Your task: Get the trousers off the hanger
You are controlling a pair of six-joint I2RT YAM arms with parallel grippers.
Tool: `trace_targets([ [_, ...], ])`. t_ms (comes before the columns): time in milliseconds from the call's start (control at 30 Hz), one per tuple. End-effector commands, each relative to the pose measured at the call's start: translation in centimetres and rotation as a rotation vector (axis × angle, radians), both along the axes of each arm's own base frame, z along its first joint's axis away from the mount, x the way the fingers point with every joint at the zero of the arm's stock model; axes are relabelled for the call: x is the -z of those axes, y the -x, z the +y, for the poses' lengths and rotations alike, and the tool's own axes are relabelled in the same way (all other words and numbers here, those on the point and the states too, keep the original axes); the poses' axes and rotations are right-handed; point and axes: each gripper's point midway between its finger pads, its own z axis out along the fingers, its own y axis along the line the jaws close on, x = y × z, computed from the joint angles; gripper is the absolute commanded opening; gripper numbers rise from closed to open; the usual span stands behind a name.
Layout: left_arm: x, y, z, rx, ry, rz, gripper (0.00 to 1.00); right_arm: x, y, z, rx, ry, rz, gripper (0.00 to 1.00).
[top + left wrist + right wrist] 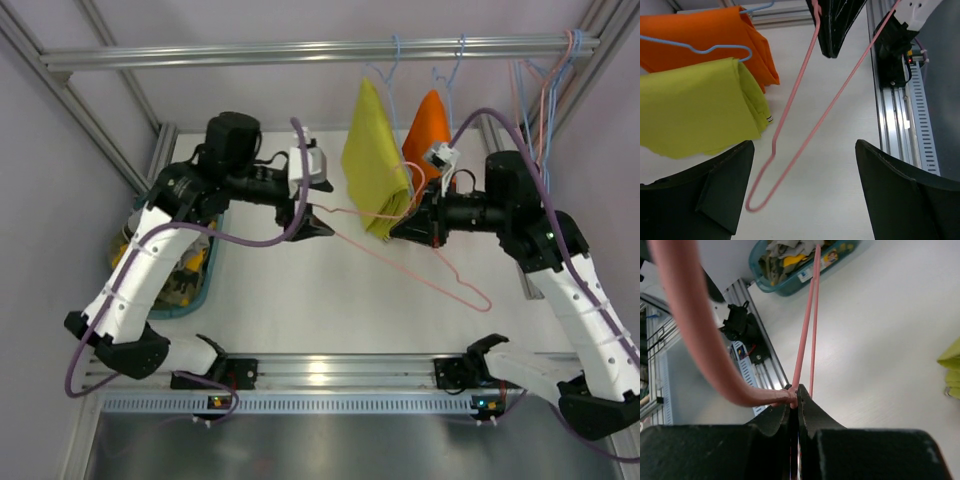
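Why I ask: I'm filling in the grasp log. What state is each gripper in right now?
Left gripper: open, gripping nothing.
Right gripper: shut on the pink hanger.

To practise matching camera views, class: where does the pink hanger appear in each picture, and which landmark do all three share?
Top external: the pink hanger slants across the centre, between the arms.
Left wrist: its wires run from the top edge down to lower centre-left.
Right wrist: thin wires rise from the right gripper at bottom centre.
Shared landmark: the yellow-green cloth.
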Motion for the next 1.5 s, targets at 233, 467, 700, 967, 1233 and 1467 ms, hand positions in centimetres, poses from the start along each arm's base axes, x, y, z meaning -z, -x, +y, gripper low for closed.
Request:
trace_targets([
  [233, 3.5, 1.4, -4.9, 0.087, -0.156, -0.16, 0.69, -3.8, 2.4, 5.2, -0.254, -0.037, -0.132, 0.0],
  [467, 4.5, 1.7, -4.3, 0.045, -0.169, -0.103, 0.0, -3.0, 2.3, 5.3, -0.249, -0.014, -0.142, 0.02],
  [700, 4.3, 2.0, -3.3, -0.006, -0.119, -0.085, 0.0, -1.0, 2.8, 2.9, -0.203, 0.088, -0.154, 0.6],
  [967, 4.1, 3.2, -2.2, 0.046, -0.076, -0.051, 0.0, 2.0, 5.4, -1.2, -0.249, 0.277, -0.097, 0.92],
  [1233, 4.3, 3.0, -1.0, 0.088, -0.027, 0.002, 0.0, 3.1, 7.2, -2.4, -0.324, 0.31, -0.049, 0.69],
  [1467, 4.7, 3.0, -0.6, 0.09, -0.029, -0.009, 0.0, 3.1, 6.5, -2.3, -0.301, 0.321, -0.048, 0.3],
])
